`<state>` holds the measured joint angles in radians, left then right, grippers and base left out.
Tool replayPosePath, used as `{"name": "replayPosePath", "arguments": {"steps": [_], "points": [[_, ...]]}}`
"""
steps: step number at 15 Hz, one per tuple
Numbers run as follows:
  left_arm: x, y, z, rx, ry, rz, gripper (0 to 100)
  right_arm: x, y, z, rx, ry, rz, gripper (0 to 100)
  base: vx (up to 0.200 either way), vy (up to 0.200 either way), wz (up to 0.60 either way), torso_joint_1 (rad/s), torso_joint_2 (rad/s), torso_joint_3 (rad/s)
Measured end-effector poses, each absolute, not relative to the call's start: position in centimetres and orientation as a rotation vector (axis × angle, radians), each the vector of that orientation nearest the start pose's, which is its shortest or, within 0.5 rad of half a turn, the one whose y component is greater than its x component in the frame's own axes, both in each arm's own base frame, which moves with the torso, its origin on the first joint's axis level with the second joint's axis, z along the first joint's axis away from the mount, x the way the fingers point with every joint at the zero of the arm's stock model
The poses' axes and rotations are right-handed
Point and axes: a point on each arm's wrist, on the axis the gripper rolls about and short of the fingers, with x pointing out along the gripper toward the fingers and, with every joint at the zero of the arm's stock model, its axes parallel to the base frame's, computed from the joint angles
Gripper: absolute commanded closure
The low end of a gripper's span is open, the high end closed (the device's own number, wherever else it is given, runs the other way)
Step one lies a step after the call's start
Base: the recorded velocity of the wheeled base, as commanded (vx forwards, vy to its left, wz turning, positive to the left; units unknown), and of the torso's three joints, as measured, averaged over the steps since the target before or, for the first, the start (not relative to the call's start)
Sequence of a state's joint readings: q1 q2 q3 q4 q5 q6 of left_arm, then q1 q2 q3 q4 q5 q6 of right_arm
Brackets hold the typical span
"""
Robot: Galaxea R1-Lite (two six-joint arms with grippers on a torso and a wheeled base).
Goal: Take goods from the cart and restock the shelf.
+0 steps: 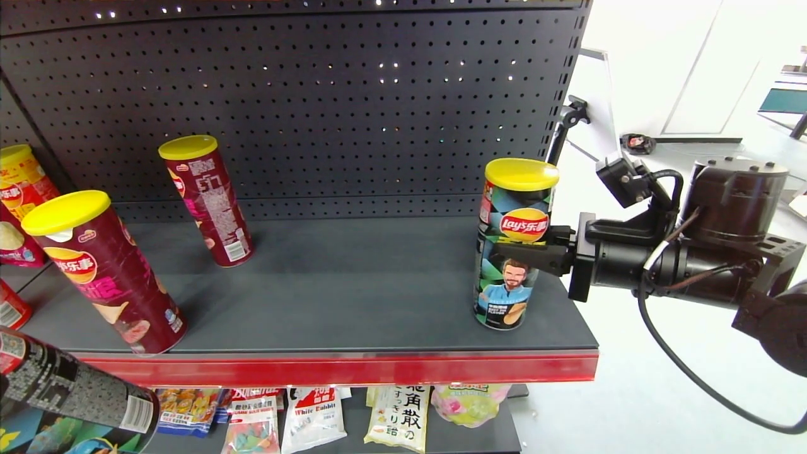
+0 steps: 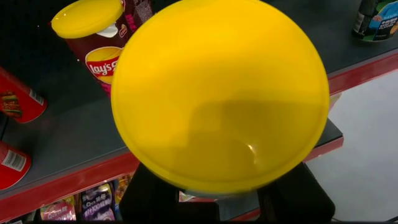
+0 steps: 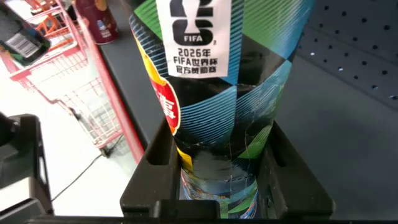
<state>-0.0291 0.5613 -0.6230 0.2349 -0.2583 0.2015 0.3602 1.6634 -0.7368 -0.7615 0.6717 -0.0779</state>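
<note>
A black and green chip can (image 1: pixel 512 246) with a yellow lid stands upright at the right front of the dark shelf board (image 1: pixel 353 290). My right gripper (image 1: pixel 518 255) comes in from the right and is shut on its middle. In the right wrist view the same can (image 3: pixel 217 93) sits between the black fingers (image 3: pixel 155 155) of the right gripper (image 3: pixel 224 171). My left gripper (image 2: pixel 224 199) is shut on a second can, whose yellow lid (image 2: pixel 221 93) faces the left wrist camera. That black can (image 1: pixel 69 391) lies tilted at the lower left, below the shelf front.
Two maroon cans (image 1: pixel 104 271) (image 1: pixel 208 198) stand on the left half of the shelf, and red and yellow cans (image 1: pixel 22 183) at the far left. Snack bags (image 1: pixel 397 416) hang below the red shelf edge (image 1: pixel 353 369). A red cart (image 3: pixel 68 93) stands on the floor beside the shelf.
</note>
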Motion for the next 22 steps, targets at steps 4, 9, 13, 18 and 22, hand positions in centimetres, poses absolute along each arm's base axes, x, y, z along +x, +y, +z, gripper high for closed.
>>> {"name": "replayPosePath", "arguments": {"steps": [4,9,13,18,22], "points": [[1.6,-0.6,22.8,0.174,0.141,-0.302,100,27.0,11.2,18.5,-0.063,0.103,1.024,100,0.000,0.000,0.00,0.000,0.00,0.000],[1.6,-0.6,22.9,0.175,0.140,-0.302,100,26.8,11.1,17.2,-0.058,0.113,1.035,100,0.000,0.000,0.00,0.000,0.00,0.000],[1.6,-0.6,22.9,0.175,0.140,-0.303,100,26.5,10.8,16.8,-0.054,0.128,1.048,100,0.000,0.000,0.00,0.000,0.00,0.000],[1.7,-0.6,23.1,0.175,0.137,-0.303,100,25.9,10.7,16.6,-0.050,0.139,1.064,100,0.000,0.000,0.00,0.000,0.00,0.000],[1.7,-0.6,23.1,0.176,0.137,-0.302,100,25.8,10.8,16.7,-0.049,0.136,1.066,100,0.000,0.000,0.00,0.000,0.00,0.000]]}}
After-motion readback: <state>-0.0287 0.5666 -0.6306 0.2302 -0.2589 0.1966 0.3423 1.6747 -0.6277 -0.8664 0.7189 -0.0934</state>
